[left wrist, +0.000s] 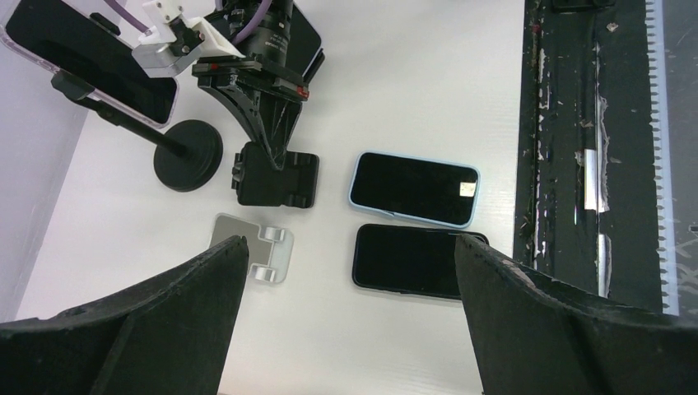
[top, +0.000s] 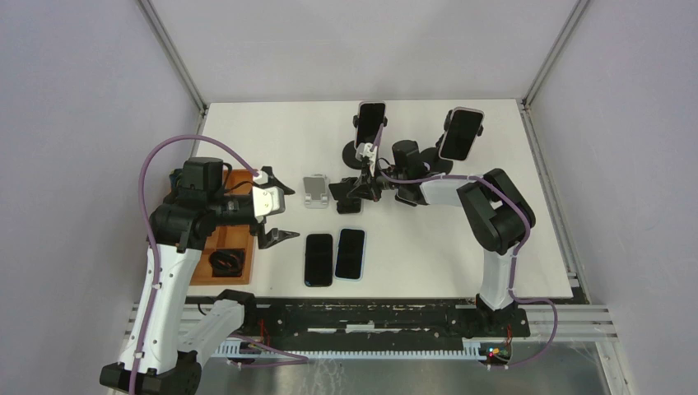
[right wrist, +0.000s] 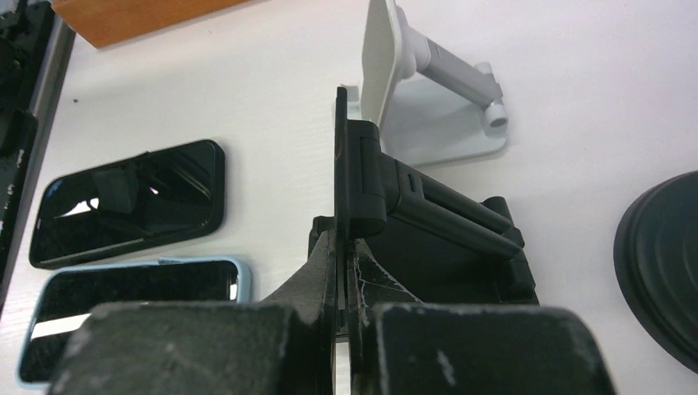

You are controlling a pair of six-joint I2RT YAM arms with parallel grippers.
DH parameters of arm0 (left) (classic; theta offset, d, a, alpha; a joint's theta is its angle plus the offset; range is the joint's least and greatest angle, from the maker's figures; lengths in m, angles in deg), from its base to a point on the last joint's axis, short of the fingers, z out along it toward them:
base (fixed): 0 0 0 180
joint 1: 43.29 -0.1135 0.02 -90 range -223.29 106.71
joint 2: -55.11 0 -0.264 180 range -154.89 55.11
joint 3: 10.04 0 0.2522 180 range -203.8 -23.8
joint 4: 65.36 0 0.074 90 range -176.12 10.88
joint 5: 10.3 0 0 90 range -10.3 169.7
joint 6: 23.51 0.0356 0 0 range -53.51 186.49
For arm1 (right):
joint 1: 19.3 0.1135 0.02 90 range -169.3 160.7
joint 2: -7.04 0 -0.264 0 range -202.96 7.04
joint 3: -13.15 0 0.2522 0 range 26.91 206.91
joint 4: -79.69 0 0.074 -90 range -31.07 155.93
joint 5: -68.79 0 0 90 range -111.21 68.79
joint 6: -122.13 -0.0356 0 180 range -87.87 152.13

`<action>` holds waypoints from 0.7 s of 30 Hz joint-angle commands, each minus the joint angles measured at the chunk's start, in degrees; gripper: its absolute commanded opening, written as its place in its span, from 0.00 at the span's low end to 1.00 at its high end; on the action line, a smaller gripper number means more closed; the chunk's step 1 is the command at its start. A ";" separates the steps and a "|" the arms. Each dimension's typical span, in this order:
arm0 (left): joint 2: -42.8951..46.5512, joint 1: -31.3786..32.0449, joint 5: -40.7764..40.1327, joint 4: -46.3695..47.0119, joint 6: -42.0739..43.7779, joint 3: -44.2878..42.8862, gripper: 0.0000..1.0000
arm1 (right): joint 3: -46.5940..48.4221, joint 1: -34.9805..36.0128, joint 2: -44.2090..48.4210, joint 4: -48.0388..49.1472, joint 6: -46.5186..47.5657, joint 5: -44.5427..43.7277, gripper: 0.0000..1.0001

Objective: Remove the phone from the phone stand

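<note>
White tabletop [top: 494, 247] fills the cell between pale walls. The right gripper [right wrist: 340, 247] is clenched tight, its fingers pinching the thin upright back plate of the black stand [right wrist: 444, 222], which sits on the table. On the arm-base side of the black stand, two phones lie flat, screens up. The blue-cased phone [top: 350, 253] is nearer it and the black phone [top: 318, 259] lies close alongside. A silver stand [top: 314, 191] sits just left of the black stand. Beyond the black stand, a pole-mounted phone [top: 370, 123] and a second pole-mounted phone [top: 461, 134] are held up off the table. The left gripper [top: 278, 210] hangs spread wide, holding nothing, well left of the black stand and near a wooden tray [top: 234, 239].
</note>
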 commanded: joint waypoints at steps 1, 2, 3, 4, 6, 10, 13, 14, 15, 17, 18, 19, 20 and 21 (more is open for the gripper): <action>-0.34 -0.02 2.24 0.95 -1.71 -2.20 1.00 | 4.31 -0.74 -1.45 -4.84 6.14 2.97 0.03; -0.43 -0.03 2.23 0.95 -1.62 -2.34 1.00 | 4.62 -0.65 -1.72 -5.80 6.72 3.01 0.07; -0.55 -0.03 2.24 1.01 -1.59 -2.39 1.00 | 4.81 -0.75 -2.00 -6.63 7.30 2.80 0.13; -0.69 -0.03 2.36 0.96 -1.51 -2.46 1.00 | 5.15 -0.78 -2.29 -7.62 7.79 2.10 0.19; -0.90 -0.03 2.55 0.73 -1.51 -2.61 1.00 | 5.54 -0.87 -2.58 -7.92 7.90 0.62 0.25; -1.19 -0.03 3.12 -0.77 -0.53 -2.83 1.00 | 4.22 -0.84 -0.43 -5.16 5.44 -2.24 0.36; -0.97 -0.03 3.11 -0.98 -0.30 -2.75 1.00 | 3.12 -0.89 3.05 -4.64 4.90 -6.19 0.44; -0.83 -0.03 3.17 -1.04 -0.35 -2.75 1.00 | 3.15 -0.88 4.16 -5.30 4.89 -7.19 0.46; -0.69 -0.03 3.24 -1.07 -0.41 -2.75 1.00 | 3.03 -0.89 5.53 -6.17 4.84 -8.34 0.48; -0.49 -0.01 3.38 -0.98 -0.34 -2.75 1.00 | 1.90 -0.86 8.63 -6.62 3.83 -9.17 0.58; -0.27 -0.03 3.53 -1.06 -0.34 -2.79 1.00 | 0.87 -0.75 10.46 -6.60 3.24 -9.33 0.70; -0.13 0.02 3.61 -1.03 -0.41 -2.82 1.00 | -0.06 -0.74 12.22 -6.69 2.65 -9.38 0.77; 0.02 -0.02 3.63 -1.00 -0.49 -2.91 1.00 | -1.16 -0.71 14.29 -6.71 1.92 -8.76 0.79; 0.19 -0.03 3.65 -1.04 -0.51 -3.04 1.00 | -2.77 -0.69 16.47 -6.48 1.16 -7.78 0.81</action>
